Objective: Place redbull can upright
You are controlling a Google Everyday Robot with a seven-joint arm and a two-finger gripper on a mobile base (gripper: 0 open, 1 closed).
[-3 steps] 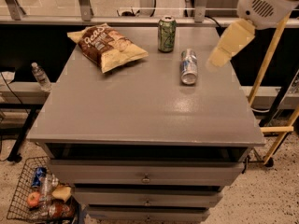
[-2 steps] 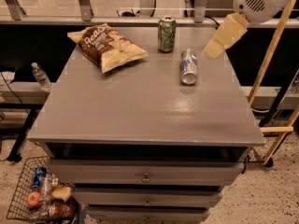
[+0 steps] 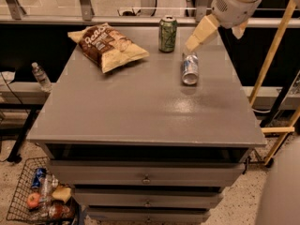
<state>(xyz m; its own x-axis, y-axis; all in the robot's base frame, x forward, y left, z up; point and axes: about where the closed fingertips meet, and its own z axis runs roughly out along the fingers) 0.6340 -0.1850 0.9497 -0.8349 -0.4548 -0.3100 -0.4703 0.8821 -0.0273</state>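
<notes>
The redbull can (image 3: 190, 68), slim, blue and silver, lies on its side on the grey table (image 3: 140, 111) right of centre, with its silver end facing the front. My gripper (image 3: 191, 45) reaches down from the upper right. In view, its cream tip overlaps the far end of the can. I cannot tell if it touches the can.
A green can (image 3: 167, 33) stands upright at the back, just left of the gripper. A bag of chips (image 3: 108, 45) lies at the back left. A water bottle (image 3: 41, 76) and a wire basket (image 3: 37, 198) are off the left side. Yellow wooden poles (image 3: 274, 46) stand to the right.
My gripper has moved left and down, from beside the table's right edge to where its tip overlaps the redbull can in view. The can has not moved.
</notes>
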